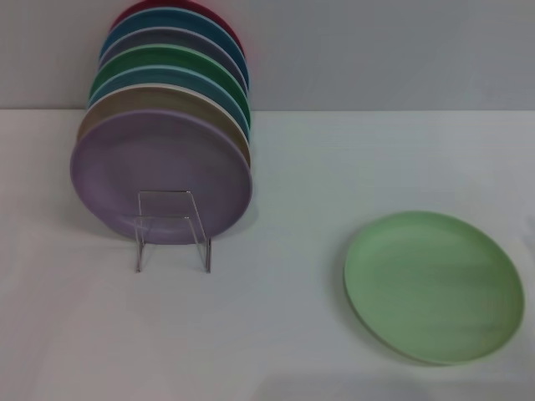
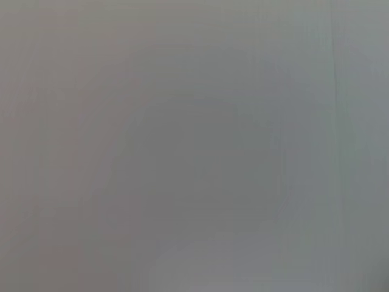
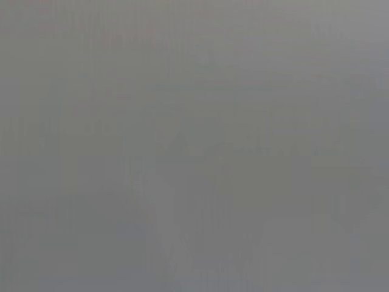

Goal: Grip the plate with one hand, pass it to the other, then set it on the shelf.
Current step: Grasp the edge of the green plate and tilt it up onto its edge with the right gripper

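The light pastel-green plate [image 1: 435,286] lies flat on the white table [image 1: 276,334] at the front right in the head view. A wire shelf rack [image 1: 173,230] stands at the left and holds several plates on edge, with a lilac plate [image 1: 159,175] at the front. Neither gripper shows in the head view. Both wrist views show only a plain grey blur with no fingers and no objects.
Behind the lilac plate stand a tan plate [image 1: 167,104], a darker green plate [image 1: 167,63] and blue and red plates. The table's far edge meets a grey wall [image 1: 376,50]. Bare table lies between the rack and the pastel-green plate.
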`<state>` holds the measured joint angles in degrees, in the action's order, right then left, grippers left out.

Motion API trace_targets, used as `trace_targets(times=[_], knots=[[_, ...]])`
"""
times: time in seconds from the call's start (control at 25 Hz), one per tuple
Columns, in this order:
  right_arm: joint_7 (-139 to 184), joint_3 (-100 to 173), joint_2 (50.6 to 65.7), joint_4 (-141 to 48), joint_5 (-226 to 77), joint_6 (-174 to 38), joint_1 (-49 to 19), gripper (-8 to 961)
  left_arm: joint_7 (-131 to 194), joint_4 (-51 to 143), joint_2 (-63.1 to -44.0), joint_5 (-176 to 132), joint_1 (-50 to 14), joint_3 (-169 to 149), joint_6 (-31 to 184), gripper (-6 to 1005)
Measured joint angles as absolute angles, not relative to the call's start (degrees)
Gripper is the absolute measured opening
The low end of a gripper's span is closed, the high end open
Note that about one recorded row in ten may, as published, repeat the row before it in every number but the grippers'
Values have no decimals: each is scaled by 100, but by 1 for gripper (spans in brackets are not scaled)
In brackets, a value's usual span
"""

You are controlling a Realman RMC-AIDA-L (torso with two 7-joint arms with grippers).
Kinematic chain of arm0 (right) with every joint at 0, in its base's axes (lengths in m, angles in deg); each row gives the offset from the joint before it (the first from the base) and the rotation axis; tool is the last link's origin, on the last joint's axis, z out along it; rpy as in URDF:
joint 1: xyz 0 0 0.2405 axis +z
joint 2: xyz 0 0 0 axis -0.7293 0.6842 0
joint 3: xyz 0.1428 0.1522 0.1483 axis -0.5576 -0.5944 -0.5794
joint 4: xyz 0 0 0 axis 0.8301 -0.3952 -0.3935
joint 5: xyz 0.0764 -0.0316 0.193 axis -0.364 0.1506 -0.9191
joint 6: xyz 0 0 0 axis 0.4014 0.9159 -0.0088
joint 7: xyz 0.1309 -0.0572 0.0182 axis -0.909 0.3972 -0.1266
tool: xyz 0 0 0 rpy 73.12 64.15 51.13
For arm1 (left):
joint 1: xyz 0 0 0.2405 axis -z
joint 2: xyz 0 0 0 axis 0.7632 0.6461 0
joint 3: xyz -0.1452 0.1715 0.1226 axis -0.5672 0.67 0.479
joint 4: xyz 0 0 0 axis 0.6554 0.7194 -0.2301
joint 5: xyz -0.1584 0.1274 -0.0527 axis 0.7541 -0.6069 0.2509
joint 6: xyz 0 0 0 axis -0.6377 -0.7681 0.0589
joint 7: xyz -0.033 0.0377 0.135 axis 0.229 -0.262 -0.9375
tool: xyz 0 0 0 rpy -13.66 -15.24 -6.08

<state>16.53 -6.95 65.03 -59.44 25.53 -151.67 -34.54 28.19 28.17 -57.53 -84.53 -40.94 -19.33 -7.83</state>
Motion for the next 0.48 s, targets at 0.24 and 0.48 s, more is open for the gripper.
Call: trace_targets(times=[0.24,0.48], knots=[[1652,-690,6504,-5945,2553,-15120,-3435,780,2819,2817,-5761,-8453,-4088,-1933,-786,802],[1612,-648,6490,-6006,2595,-15259,-3444,781,2819,2817,-5762,-8453,-4087,-1933,-785,802]])
